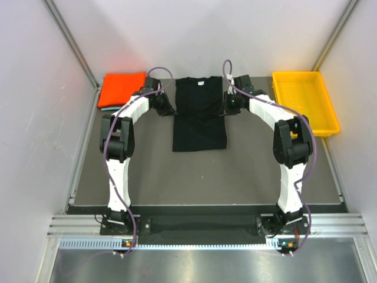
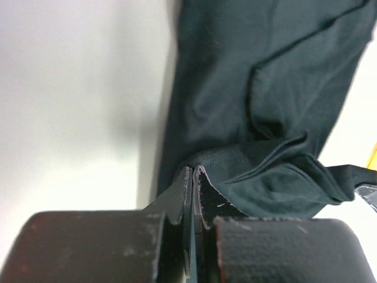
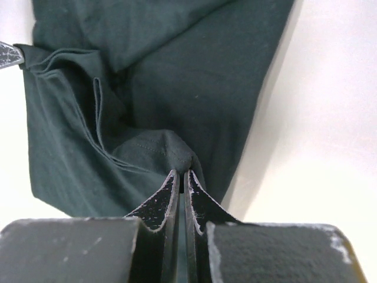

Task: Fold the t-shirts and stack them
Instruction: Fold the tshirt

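The black t-shirt (image 1: 200, 118) lies flat at the back middle of the table, collar and small white label away from the arms. Its sides look folded inward. My left gripper (image 1: 167, 108) sits at its left edge and my right gripper (image 1: 228, 106) at its right edge. In the left wrist view the left gripper (image 2: 194, 170) is shut on a pinched fold of the black cloth (image 2: 259, 88). In the right wrist view the right gripper (image 3: 181, 174) pinches a fold of that cloth (image 3: 177, 71) too. A folded orange-red t-shirt (image 1: 122, 88) rests on a teal one (image 1: 109, 108) at the back left.
A yellow plastic tray (image 1: 303, 100) stands at the back right corner. White walls with metal rails close in the dark table (image 1: 206, 177) on both sides. The other gripper's fingertip shows at the edge of each wrist view.
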Available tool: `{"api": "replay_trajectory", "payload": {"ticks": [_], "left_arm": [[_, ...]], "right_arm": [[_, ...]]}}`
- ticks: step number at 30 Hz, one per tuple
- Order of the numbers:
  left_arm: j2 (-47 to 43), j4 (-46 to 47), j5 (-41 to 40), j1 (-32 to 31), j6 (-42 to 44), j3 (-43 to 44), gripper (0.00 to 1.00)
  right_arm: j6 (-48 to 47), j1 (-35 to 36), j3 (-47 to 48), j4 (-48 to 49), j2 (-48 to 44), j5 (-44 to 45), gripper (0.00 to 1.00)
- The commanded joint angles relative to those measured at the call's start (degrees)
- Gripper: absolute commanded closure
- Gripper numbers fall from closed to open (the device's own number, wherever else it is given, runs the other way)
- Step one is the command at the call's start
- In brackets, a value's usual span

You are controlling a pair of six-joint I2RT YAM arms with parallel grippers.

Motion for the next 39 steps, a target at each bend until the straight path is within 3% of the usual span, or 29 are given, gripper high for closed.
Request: {"api": "replay_trajectory", "payload": {"ticks": [1, 5, 6, 10, 13, 15, 19, 24, 27, 31, 35, 39], "left_arm": [[1.43, 5.49, 1.94, 0.86, 1.14, 3.24, 1.0], [1.62, 6.55, 2.47, 1.21, 1.05, 3.33, 0.95], [1.61, 6.46, 1.77, 1.29, 1.05, 3.24, 0.87], [-0.23, 5.5, -2.61, 2.0, 2.1, 2.54, 0.71], [-4.35, 2.87, -8.92, 2.26, 4.47, 0.7, 0.67], [-9.62, 2.33, -11.85, 1.83, 4.92, -4.56, 0.64], [-21.46, 5.12, -11.51, 0.42, 4.22, -17.82, 0.6], [-28.97, 15.24, -1.41, -0.37, 0.71, -36.64, 0.56], [-29.41, 16.39, -0.7, -1.69, 1.22, -40.0, 0.56], [-27.75, 13.85, -7.88, -4.5, 3.69, -40.53, 0.57], [-26.78, 15.78, -5.62, -5.73, 3.25, -41.58, 0.57], [-25.2, 13.41, -9.13, -6.96, 4.04, -40.71, 0.59]], "right_arm": [[-1.81, -1.03, 3.86, 2.11, 0.77, -0.55, 0.99], [-1.99, -1.65, 4.04, 1.93, 1.74, 0.08, 0.94], [-2.08, -1.74, 3.95, 2.46, 2.0, 0.25, 0.86], [-1.91, -2.35, 5.7, 1.15, 3.67, -1.66, 0.66], [-1.46, -3.15, 6.33, -2.2, 1.06, -3.0, 0.51], [-1.03, -2.88, 0.72, -0.8, -2.55, -2.47, 0.46], [-0.32, -2.53, -9.91, 0.08, -12.21, -3.08, 0.44], [-1.37, -1.83, -22.23, 4.56, -17.15, -6.95, 0.44], [-2.43, -1.83, -25.31, 6.06, -17.24, -9.58, 0.44], [-2.87, -1.74, -26.9, 7.56, -16.19, -11.16, 0.45], [-3.4, -1.39, -29.17, 9.05, -15.84, -12.93, 0.46], [-2.87, -0.25, -30.24, 10.55, -16.01, -13.02, 0.47]]}}
